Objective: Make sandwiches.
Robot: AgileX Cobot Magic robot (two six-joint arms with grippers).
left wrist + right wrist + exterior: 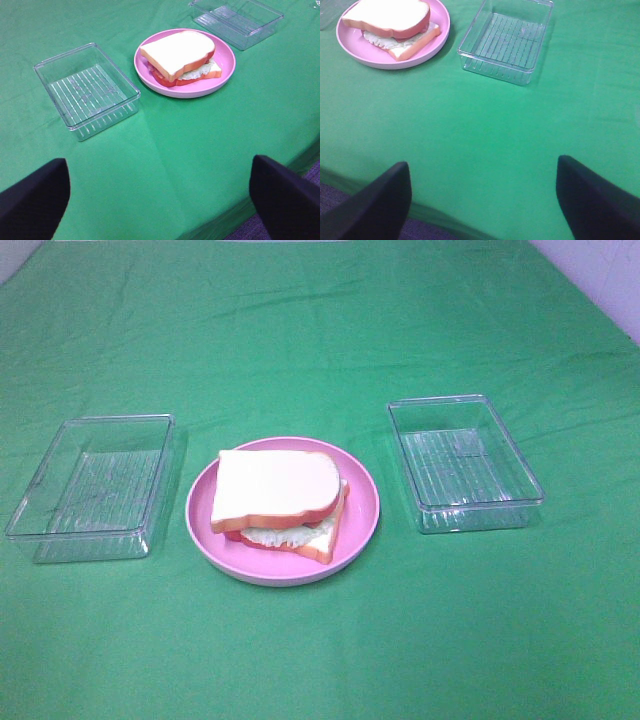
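On pink plate [365, 525], sandwich [280, 498], far from both end effectors

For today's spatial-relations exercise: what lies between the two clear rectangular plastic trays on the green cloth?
In the exterior high view, the round pink plate sits between the left clear tray and the right clear tray, carrying the assembled toy sandwich.

Neither arm shows in the high view. In the left wrist view the left gripper [160, 200] stands with its jaws wide apart, one dark finger [32, 202] at lower left of the frame, the other at lower right, nothing between them. The right gripper [482, 200] is likewise spread, a dark finger [375, 205] at lower left, the other at lower right, holding nothing.
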